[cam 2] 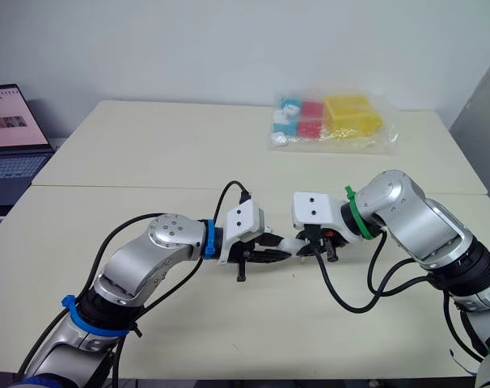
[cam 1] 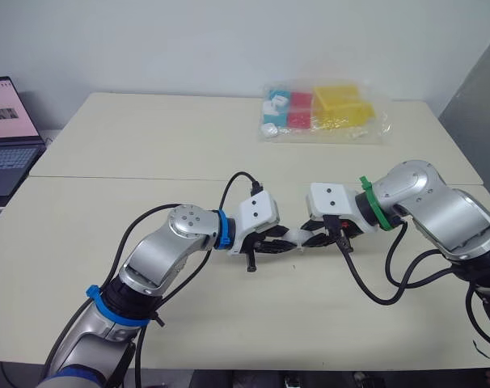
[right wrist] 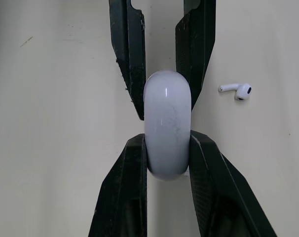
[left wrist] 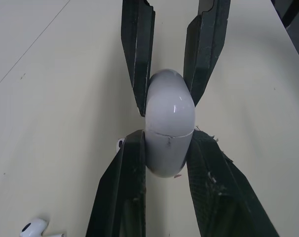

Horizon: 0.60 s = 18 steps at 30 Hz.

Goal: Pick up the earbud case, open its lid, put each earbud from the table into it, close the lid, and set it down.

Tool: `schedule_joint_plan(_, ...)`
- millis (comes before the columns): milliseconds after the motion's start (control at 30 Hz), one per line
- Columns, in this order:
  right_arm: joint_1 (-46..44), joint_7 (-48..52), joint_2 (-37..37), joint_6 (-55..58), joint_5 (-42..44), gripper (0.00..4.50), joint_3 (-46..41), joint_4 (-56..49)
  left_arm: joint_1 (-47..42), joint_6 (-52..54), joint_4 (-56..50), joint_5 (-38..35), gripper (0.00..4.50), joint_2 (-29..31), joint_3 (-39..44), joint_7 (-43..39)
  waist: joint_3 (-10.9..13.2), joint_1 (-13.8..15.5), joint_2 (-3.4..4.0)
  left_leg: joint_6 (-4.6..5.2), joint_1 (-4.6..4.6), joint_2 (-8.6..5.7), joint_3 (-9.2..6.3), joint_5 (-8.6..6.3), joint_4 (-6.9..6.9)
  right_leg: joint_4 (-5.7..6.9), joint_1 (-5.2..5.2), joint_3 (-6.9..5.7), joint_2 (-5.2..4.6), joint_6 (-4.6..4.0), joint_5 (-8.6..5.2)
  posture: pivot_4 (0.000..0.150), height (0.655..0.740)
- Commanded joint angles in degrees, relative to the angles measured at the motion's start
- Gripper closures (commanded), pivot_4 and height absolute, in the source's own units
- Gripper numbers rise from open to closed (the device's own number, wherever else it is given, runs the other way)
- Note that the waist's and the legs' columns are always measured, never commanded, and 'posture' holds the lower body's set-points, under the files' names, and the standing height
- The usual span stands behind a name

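The white earbud case (cam 1: 297, 239) is held between both grippers over the middle of the table, its lid closed along a thin seam (left wrist: 169, 133). My left gripper (cam 1: 287, 243) is shut on one end of the case (left wrist: 169, 148). My right gripper (cam 1: 308, 239) is shut on the opposite end (right wrist: 167, 148), fingertips facing the left gripper's. One loose earbud (right wrist: 237, 90) lies on the table beside the case. An earbud (left wrist: 35, 228) also lies on the table in the left wrist view, and a small white part (left wrist: 120, 143) peeks from behind a left finger.
A clear plastic bag of coloured boxes (cam 1: 322, 113) lies at the back right of the table. An open laptop (cam 1: 6, 137) stands off the left edge. A seam (cam 1: 132, 176) runs across between two tabletops. Cables hang from both wrists.
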Motion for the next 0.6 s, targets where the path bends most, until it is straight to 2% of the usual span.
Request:
schedule_joint_plan(33,-0.4,1.6,-0.5,-0.8,1.1,3.02,-2.8,-2.7,0.0,-1.4,-1.4,0.2,3.72,-0.6,0.1,0.1,0.0,0.0,0.00,0.00,-0.01,0.00,0.00,0.00,0.02,0.01,0.00,0.00,0.00,0.00,0.00,0.150,0.7400)
schedule_joint_plan(333,-2.6,3.6,-3.9,-0.9,-0.1,0.00,-4.4,-0.7,1.6,-1.7,0.0,-1.2,3.72,-0.5,2.1,-0.7,0.0,0.0,0.00,0.02,-0.09,0.01,-0.06,-0.01,0.47,0.12,0.05,-0.02,0.00,-0.01,0.05,0.150,0.7400)
schedule_joint_plan(467,-2.0,4.6,-6.9,-3.1,0.1,0.00,-7.3,-0.2,3.6,-3.9,1.7,-1.2,3.72,-0.4,3.9,-0.9,0.0,0.0,0.00,0.02,-0.08,0.01,-0.05,-0.01,0.52,0.17,0.06,-0.02,0.00,0.01,0.05,0.150,0.7400)
schedule_joint_plan(600,5.2,0.0,-2.8,-13.8,5.4,0.00,-20.5,-0.5,10.7,-12.4,5.6,-6.2,3.72,-4.0,9.9,-3.5,0.0,-0.1,0.00,0.02,-0.01,0.04,-0.02,-0.02,0.54,0.23,0.09,0.03,0.01,-0.04,0.08,0.150,0.7400)
